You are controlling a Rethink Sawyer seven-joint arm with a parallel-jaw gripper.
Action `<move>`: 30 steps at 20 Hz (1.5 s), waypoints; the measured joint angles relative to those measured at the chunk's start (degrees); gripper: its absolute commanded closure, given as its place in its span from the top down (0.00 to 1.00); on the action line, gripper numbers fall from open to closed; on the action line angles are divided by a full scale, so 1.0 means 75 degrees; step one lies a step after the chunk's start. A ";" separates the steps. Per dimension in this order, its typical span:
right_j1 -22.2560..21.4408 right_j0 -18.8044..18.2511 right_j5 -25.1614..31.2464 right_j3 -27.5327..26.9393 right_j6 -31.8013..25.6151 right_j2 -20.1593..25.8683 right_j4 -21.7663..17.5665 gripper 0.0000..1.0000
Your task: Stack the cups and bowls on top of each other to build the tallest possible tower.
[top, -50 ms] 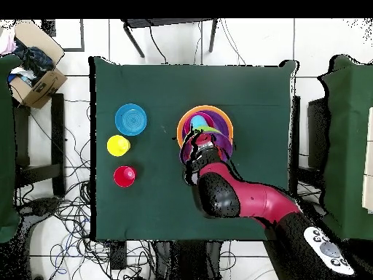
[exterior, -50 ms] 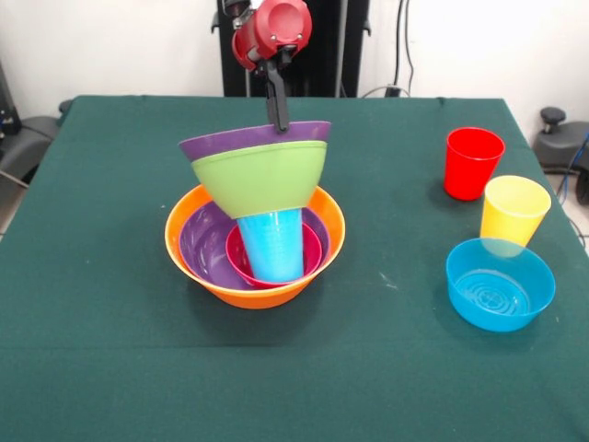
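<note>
currently the gripper (exterior, -50 ms: 277, 118) is clamped on the rim of the tilted glossy purple plastic bowl (exterior, -50 ms: 221, 144), frame centre. next, level it in the green plastic bowl, then release.

A robotics lab, apparently, shown by a green-clothed table (top, -50 ms: 160, 211) set on a white tiled floor (top, -50 ms: 80, 259), loose cables (top, -50 ms: 55, 211) strewn around it, a cardboard box (top, -50 ms: 36, 76) kept aside, a red robot arm (top, -50 ms: 248, 200) mounted at the table's edge
</note>
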 measured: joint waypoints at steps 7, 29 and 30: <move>-0.0031 0.0054 0.0124 -0.0018 0.0000 0.0000 0.0002 0.00; -0.0315 0.0719 0.4884 -0.1763 0.0000 -0.0346 0.0700 0.00; -0.0316 0.0742 0.5149 -0.1899 0.0000 -0.0398 0.0700 0.00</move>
